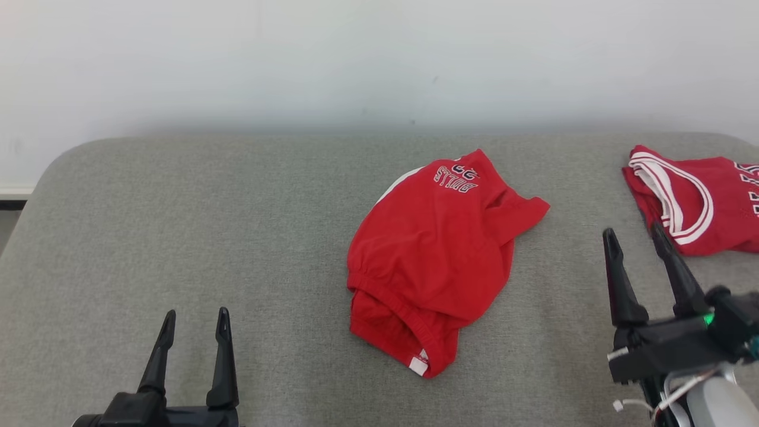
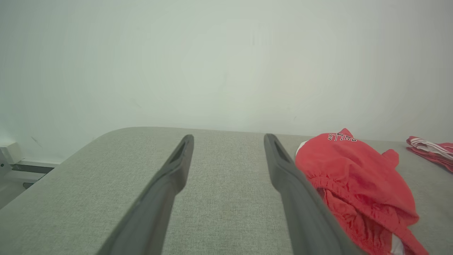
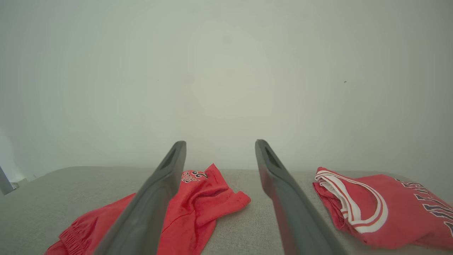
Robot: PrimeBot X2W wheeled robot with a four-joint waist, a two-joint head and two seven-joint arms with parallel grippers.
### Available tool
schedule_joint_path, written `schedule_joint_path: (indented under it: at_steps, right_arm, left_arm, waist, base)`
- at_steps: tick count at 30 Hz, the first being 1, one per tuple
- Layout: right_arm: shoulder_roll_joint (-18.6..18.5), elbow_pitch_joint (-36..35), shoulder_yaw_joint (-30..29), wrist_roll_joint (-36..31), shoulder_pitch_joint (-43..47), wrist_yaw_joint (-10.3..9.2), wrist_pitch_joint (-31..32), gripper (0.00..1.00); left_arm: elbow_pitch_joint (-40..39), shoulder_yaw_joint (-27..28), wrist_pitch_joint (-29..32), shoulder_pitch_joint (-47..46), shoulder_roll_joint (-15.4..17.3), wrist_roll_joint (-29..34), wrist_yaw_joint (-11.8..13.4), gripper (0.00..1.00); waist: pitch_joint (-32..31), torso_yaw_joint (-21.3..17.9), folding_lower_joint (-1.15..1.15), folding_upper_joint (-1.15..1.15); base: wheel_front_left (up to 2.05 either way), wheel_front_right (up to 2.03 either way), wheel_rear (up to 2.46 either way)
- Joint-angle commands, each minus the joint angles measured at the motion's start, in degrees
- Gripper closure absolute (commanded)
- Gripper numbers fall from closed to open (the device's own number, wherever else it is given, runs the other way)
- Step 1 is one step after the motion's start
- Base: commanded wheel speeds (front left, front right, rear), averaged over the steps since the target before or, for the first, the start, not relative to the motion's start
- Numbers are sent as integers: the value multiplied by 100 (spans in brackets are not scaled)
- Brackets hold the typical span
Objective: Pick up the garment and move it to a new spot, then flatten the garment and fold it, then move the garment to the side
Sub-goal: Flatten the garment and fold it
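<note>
A: Entry one, the garment in the middle?

B: Red shorts (image 1: 433, 261), one pair, crumpled. White lettering at the far end, elastic waistband and a small white tab toward the robot. They lie near the centre of the grey padded surface (image 1: 178, 237).

A: Entry two?

B: Red jersey (image 1: 699, 201), white-trimmed, lying flat at the surface's right edge, well apart from the shorts.

A: End effectors?

B: Left gripper (image 1: 197, 312): fingers spread wide, nothing between them, low at the near left, apart from the shorts. Right gripper (image 1: 633, 229): also spread wide and empty, tips just beside the jersey's near-left corner. One tip overlaps the cloth in the head view, so I cannot tell whether it touches.

A: Backdrop?

B: Plain white wall (image 1: 356, 59) behind the surface.
</note>
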Motion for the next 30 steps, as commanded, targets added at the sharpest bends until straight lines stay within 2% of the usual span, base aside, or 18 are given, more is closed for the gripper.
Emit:
schedule_joint_path:
  at_steps: [1,11,19,26,30]
  right_arm:
    - [39,-90,-58,-57,141,-16,1,0]
    - [531,-824,-553,-189,1366,-16,1,0]
    - [745,-918,-677,-209,1669,-16,1,0]
    - [775,-928,-617,-239,1552,-16,13,0]
    - [752,-892,-560,-196,1463,-16,15,0]
  left_arm:
    - [-9,35,-18,85,0,48,-2,0]
    - [-63,171,-18,283,-1,198,-63,0]
    - [-78,136,-18,389,-3,259,-88,0]
    - [98,-317,-18,176,-3,343,-217,0]
    - [326,-825,-17,-8,-1,348,-307,0]
  waist:
    - [-53,-66,1,0]
    - [-140,-220,1,0]
    - [-123,-229,1,0]
    - [-76,-287,1,0]
    - [6,-398,1,0]
  base:
    - [0,0,0]
    - [0,0,0]
    - [0,0,0]
    - [0,0,0]
    - [0,0,0]
